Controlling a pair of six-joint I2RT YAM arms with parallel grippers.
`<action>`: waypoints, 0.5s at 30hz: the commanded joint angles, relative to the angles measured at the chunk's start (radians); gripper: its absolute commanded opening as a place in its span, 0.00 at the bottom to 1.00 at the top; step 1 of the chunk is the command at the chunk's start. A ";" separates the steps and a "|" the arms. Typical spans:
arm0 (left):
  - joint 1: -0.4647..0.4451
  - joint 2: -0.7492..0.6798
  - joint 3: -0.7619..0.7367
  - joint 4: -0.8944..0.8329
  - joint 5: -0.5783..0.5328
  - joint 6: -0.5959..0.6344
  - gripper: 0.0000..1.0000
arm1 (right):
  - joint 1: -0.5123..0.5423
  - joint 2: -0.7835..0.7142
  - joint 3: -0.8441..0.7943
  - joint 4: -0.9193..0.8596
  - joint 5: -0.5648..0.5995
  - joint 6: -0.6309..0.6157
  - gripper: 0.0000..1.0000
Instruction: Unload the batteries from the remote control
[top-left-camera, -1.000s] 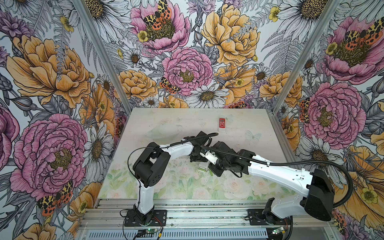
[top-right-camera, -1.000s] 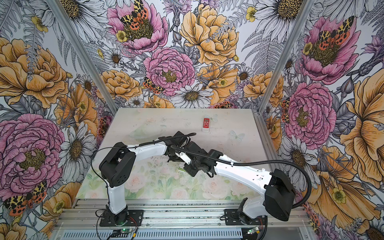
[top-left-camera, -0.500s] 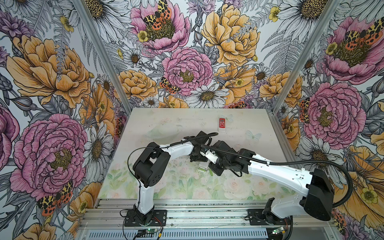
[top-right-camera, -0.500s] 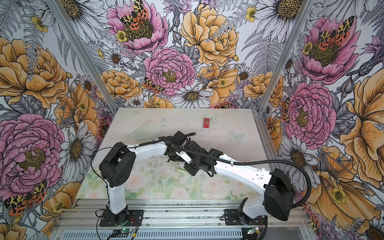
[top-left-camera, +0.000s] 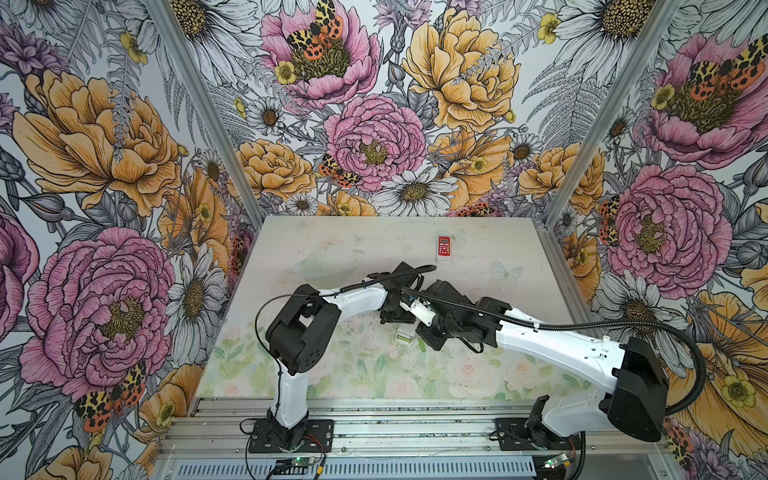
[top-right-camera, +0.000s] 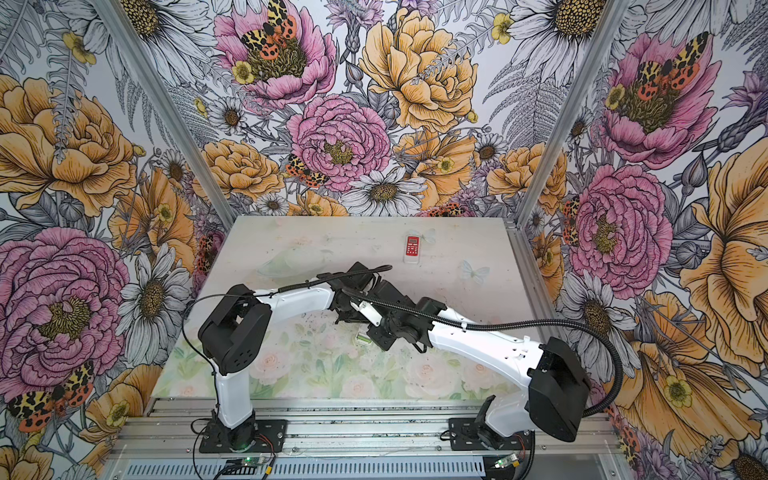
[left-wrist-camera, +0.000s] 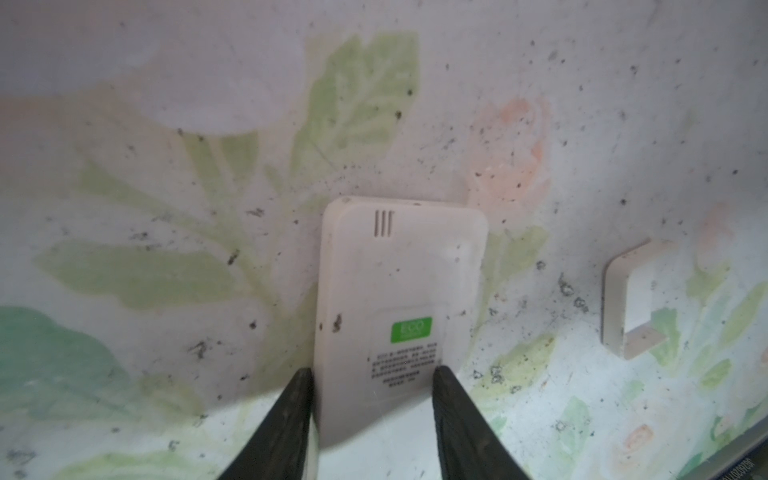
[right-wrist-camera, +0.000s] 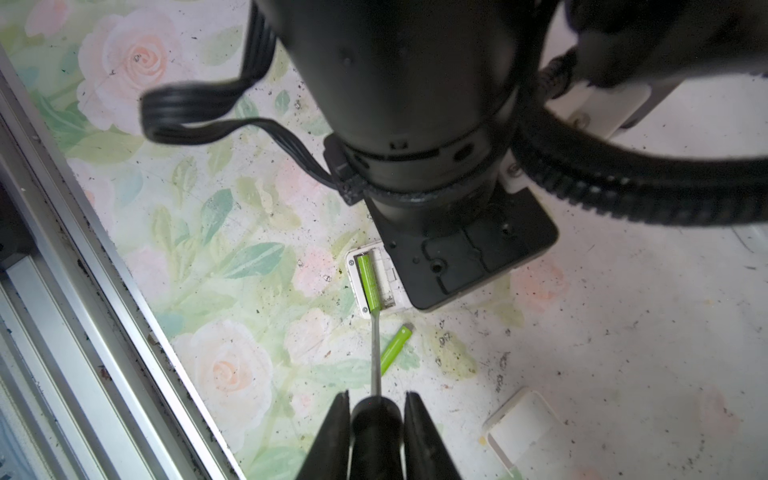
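The white remote control (left-wrist-camera: 395, 282) lies back up on the table, and my left gripper (left-wrist-camera: 370, 372) is shut on its sides. At the remote's other end the battery compartment (right-wrist-camera: 384, 278) stands open, with one light green battery (right-wrist-camera: 369, 282) inside. A second green battery (right-wrist-camera: 395, 348) lies loose on the table beside it, and shows in a top view as a small green stick (top-left-camera: 421, 345). My right gripper (right-wrist-camera: 376, 395) is shut on the black handle of a screwdriver (right-wrist-camera: 376, 353). The screwdriver's tip rests at the end of the seated battery.
The white battery cover (right-wrist-camera: 523, 424) lies on the table near the right gripper and also shows in the left wrist view (left-wrist-camera: 636, 299). A red-faced remote (top-left-camera: 444, 248) lies at the back. The metal rail (right-wrist-camera: 83, 291) runs along the table's front edge. The two arms cross closely at mid-table.
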 joint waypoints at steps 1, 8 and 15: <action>-0.012 0.041 -0.004 -0.048 -0.050 -0.006 0.47 | -0.009 0.000 0.007 0.030 -0.020 0.004 0.00; -0.013 0.038 -0.003 -0.046 -0.050 -0.007 0.47 | -0.010 -0.016 -0.012 0.026 -0.029 -0.005 0.00; -0.013 0.038 -0.001 -0.047 -0.051 -0.007 0.47 | -0.011 -0.006 -0.016 0.021 -0.020 -0.003 0.00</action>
